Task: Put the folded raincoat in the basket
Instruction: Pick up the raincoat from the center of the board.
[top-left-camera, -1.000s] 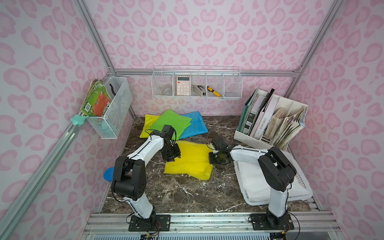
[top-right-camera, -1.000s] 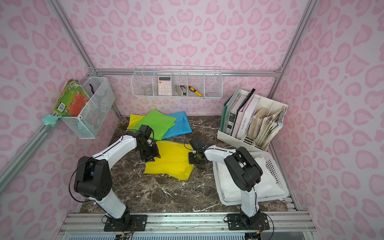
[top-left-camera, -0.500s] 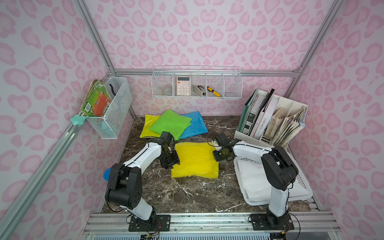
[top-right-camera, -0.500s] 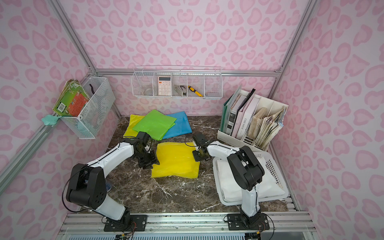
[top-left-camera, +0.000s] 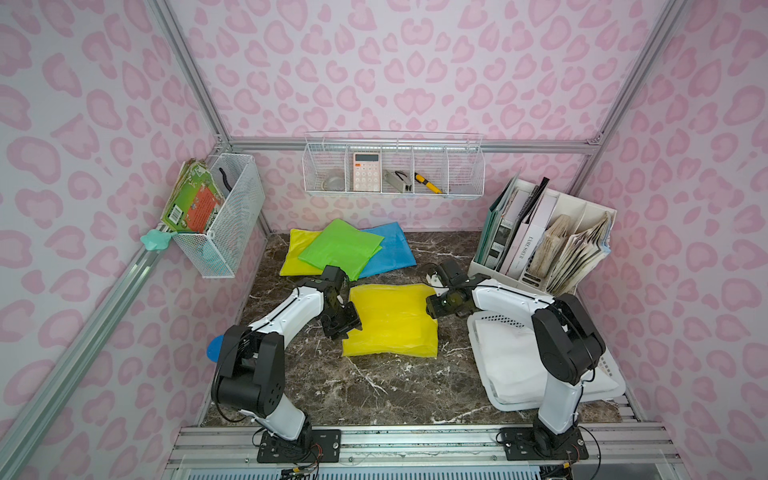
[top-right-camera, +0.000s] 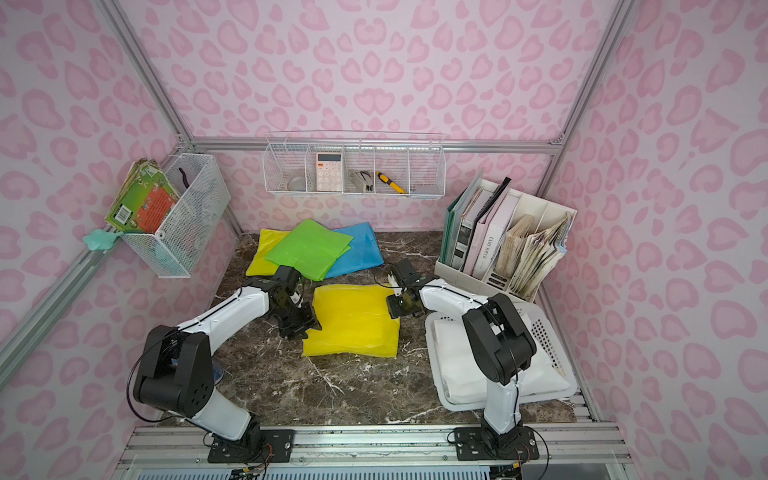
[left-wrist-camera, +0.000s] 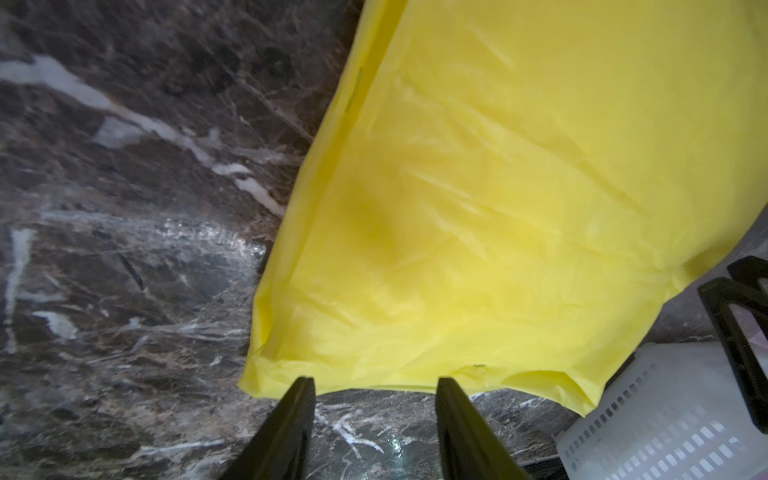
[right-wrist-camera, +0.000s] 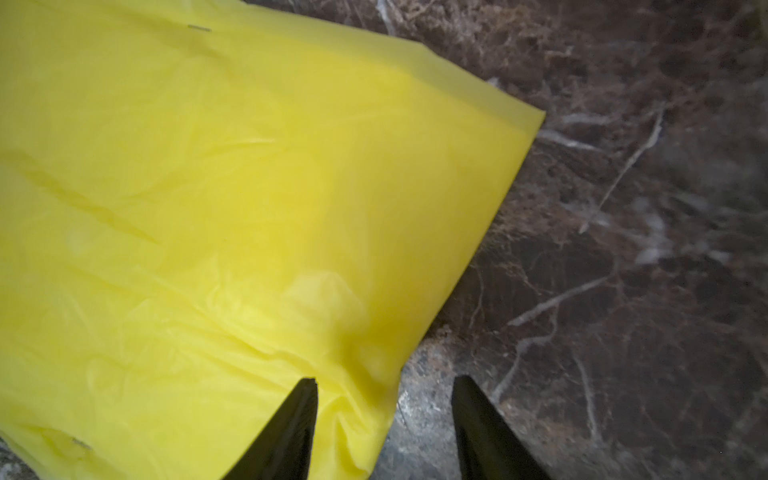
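Only one text could be read: a pale book spine (top-left-camera: 528, 246) in the organiser (top-left-camera: 582, 210) read roughly "L'AME SŒUR".

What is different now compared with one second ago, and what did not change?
The yellow raincoat slid toward the basket and now lies square on the table. The right gripper opened, apparently releasing its edge; the left gripper, open, shifted slightly frontward at the opposite edge. Basket and back stack of raincoats stayed put.

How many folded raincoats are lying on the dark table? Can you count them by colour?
Yellow: 2, the middle raincoat and the back yellow raincoat
Green: 1, the green raincoat
Blue: 1, the blue raincoat
Total: 4
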